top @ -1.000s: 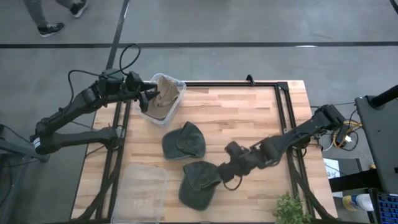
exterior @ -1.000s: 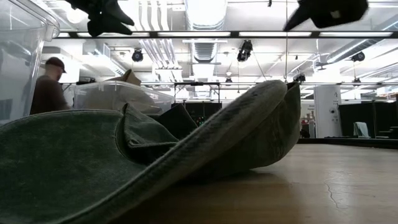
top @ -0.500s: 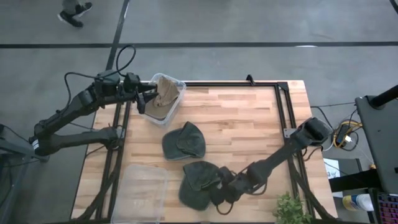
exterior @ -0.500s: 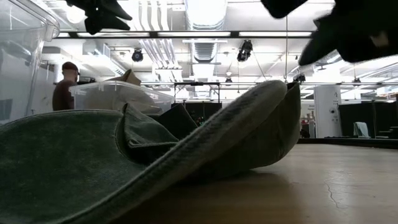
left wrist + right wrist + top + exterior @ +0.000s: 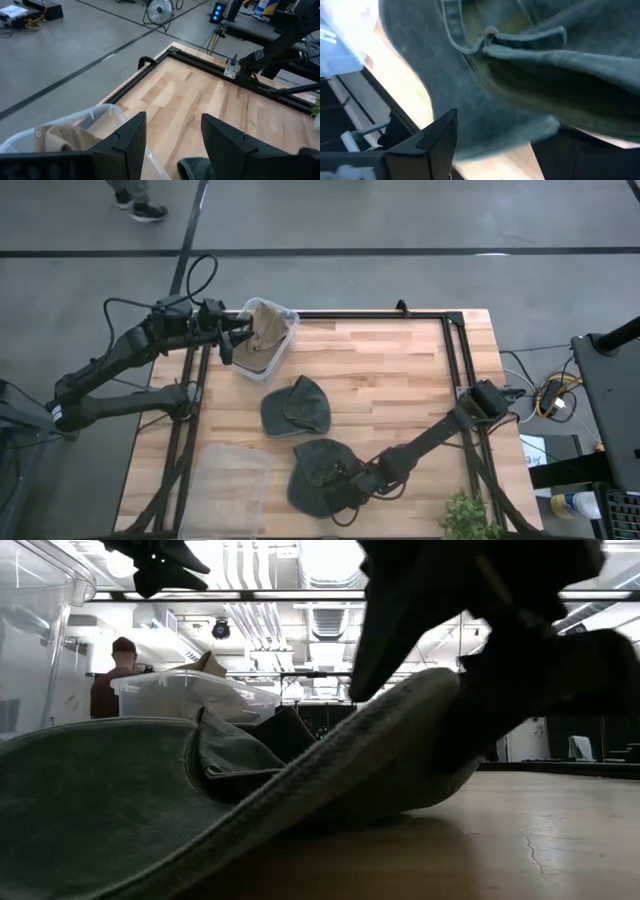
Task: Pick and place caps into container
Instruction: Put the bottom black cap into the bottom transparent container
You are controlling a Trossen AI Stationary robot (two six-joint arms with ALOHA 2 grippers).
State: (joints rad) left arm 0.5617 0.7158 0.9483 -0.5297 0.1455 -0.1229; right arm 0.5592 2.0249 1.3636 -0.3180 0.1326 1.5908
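Note:
Two dark olive caps lie on the wooden table: one mid-table (image 5: 295,408), and one near the near edge (image 5: 315,470), which fills the low view (image 5: 150,800). A tan cap (image 5: 265,325) sits in the clear container (image 5: 290,320) at the far left corner. My right gripper (image 5: 343,488) is open and low over the near cap's right side (image 5: 520,75), with the fabric between its fingers. My left gripper (image 5: 172,145) is open and empty beside the container's rim (image 5: 107,110). My right gripper (image 5: 410,710) comes down at a slant from the table's right onto the near olive cap's edge, one finger (image 5: 430,137) on each side of the fabric. I cannot tell whether the fingers touch the cap. The cap lies flat on the table.
A second clear bin or lid (image 5: 230,485) lies at the near left corner. A small plant (image 5: 465,520) stands at the near right edge. Black frame rails (image 5: 455,360) run along the table's right and far sides. A person (image 5: 120,680) stands in the room beyond.
My right gripper has swung toward the table's near edge and left and has come down over the near olive cap, dropping into the low view behind the cap's brim. The caps and my left arm have stayed put.

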